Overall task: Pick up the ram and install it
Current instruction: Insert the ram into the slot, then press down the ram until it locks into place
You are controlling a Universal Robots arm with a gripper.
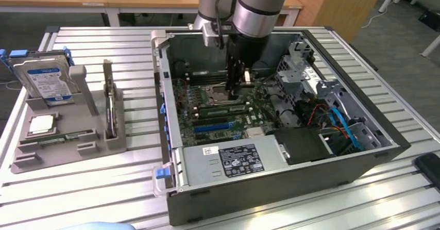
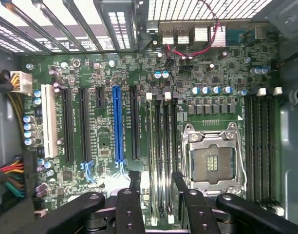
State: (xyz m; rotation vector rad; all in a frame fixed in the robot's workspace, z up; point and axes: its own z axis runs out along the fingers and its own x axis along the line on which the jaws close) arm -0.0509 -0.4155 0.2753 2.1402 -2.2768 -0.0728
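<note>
A green ram stick [image 1: 65,137] with dark chips lies in the grey holder [image 1: 103,145] on the exterior view's left, outside the computer. My gripper [image 1: 238,92] reaches down into the open computer case [image 1: 275,189], just above the motherboard [image 2: 105,73]. In the wrist view the gripper [image 2: 156,187] is open, its two black fingers [image 2: 134,187] straddling the row of memory slots [image 2: 161,146] beside the empty processor socket [image 2: 212,163]. A pale strip runs along the slot between the fingers; I cannot tell whether it is a seated ram. Nothing is gripped.
The holder also carries a hard drive [image 1: 47,80] with a blue-white label, a square silver processor chip [image 1: 41,123] and a thin board [image 1: 108,103] standing on edge. Inside the case are the power supply [image 1: 234,163], drive cages [image 1: 302,67] and cables [image 1: 340,121].
</note>
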